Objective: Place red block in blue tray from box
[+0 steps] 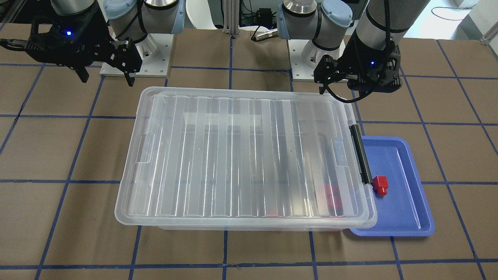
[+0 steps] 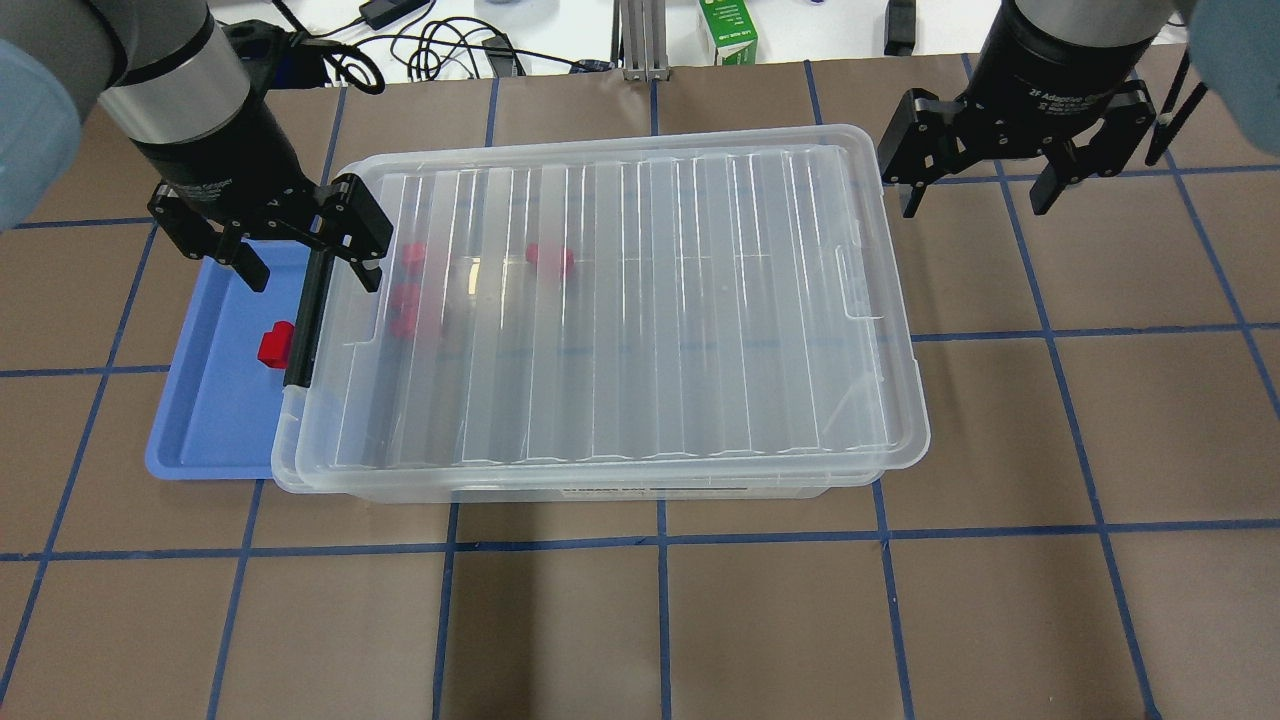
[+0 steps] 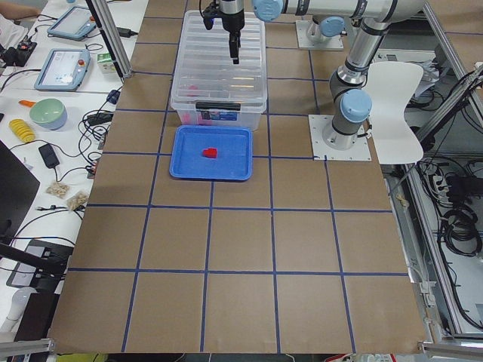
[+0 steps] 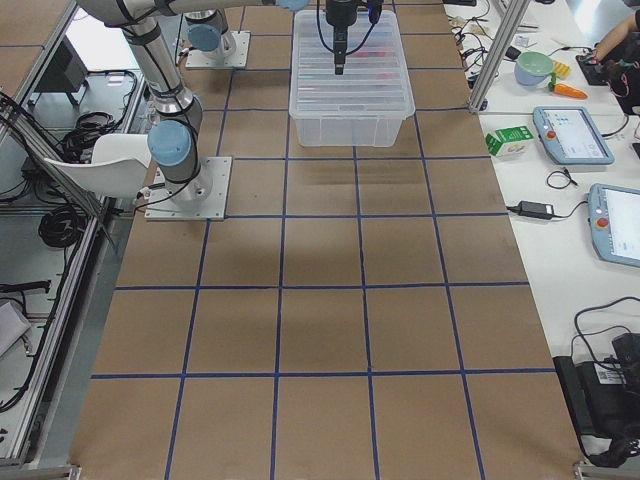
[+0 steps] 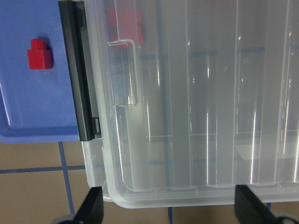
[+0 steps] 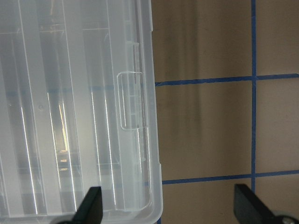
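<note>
While red block (image 2: 274, 345) lies in blue tray (image 2: 215, 420), box (image 2: 620, 300) lidded, left gripper (image 2: 314, 278), right gripper (image 2: 975, 205) both spread, empty.

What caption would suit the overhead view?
The left hand and right hand hover open at the ends of the lidded box; a red block lies in the blue tray.

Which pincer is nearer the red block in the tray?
Left. The left pincer hangs at the box's latch end, near the red block; the right pincer is beyond the box's opposite end.
</note>
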